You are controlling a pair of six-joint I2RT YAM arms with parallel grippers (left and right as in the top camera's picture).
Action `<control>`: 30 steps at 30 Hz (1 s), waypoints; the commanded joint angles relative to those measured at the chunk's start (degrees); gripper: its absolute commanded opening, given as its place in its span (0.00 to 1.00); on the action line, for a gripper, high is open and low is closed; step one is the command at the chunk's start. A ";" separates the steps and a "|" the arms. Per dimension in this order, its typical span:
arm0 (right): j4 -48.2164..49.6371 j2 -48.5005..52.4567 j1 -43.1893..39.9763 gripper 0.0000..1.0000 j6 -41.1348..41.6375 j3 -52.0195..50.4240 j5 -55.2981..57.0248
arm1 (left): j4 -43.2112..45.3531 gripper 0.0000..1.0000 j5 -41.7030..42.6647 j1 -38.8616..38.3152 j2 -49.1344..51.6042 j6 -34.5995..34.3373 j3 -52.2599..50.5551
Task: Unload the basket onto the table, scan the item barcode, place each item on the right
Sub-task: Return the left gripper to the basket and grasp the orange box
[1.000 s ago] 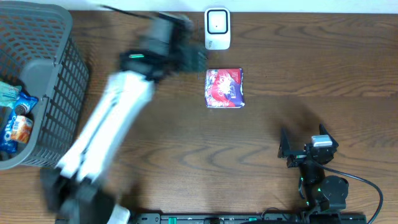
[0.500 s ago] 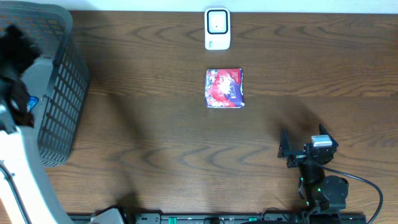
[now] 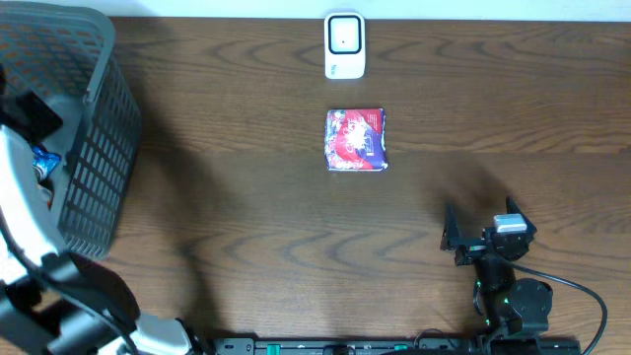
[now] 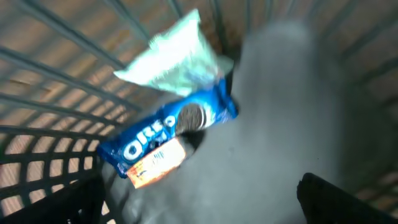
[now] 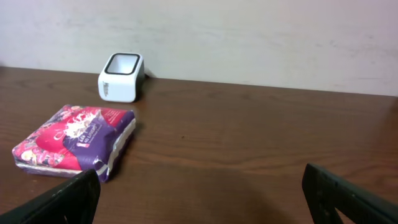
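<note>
Left arm reached into the basket while the packet lay untouched on the dark wooden tabletop (image 3: 256,217).
The grey plastic mesh basket (image 3: 94,148) was cut off by the left edge, and the white left arm (image 3: 20,207) hid much of its inside. The left hand (image 4: 202,202) hung over the contents with fingers wide apart, holding nothing. A blurred grey mass (image 4: 292,112) there could not be identified. The right hand (image 3: 480,232) hung above the table near the front edge, fingers likewise spread and empty. The pink-and-purple soft packet (image 3: 356,140) lay flat mid-table, near the small white barcode scanner (image 3: 344,45) but apart from it. In the basket, a blue Oreo pack (image 4: 168,134) lay between a pale green bag (image 4: 174,59) and a half-hidden orange-and-white pack (image 4: 158,165).
</note>
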 commanded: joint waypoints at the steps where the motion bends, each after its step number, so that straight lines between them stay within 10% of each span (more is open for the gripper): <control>1: -0.13 -0.37 -0.44 0.99 -0.68 -0.15 -0.15 | -0.46 0.95 -3.65 0.24 3.17 8.59 -2.58; 9: -0.13 -0.37 -0.44 0.99 -0.68 -0.15 -0.13 | -0.48 0.79 -8.63 1.38 8.02 11.39 -3.45; 24: -0.13 -0.37 -0.44 0.99 -0.68 -0.15 -0.15 | 0.39 0.77 -8.46 4.83 13.49 14.67 -3.56; 30: -0.13 -0.37 -0.44 0.99 -0.68 -0.15 -0.13 | -0.24 0.77 6.99 7.96 13.51 18.40 -4.20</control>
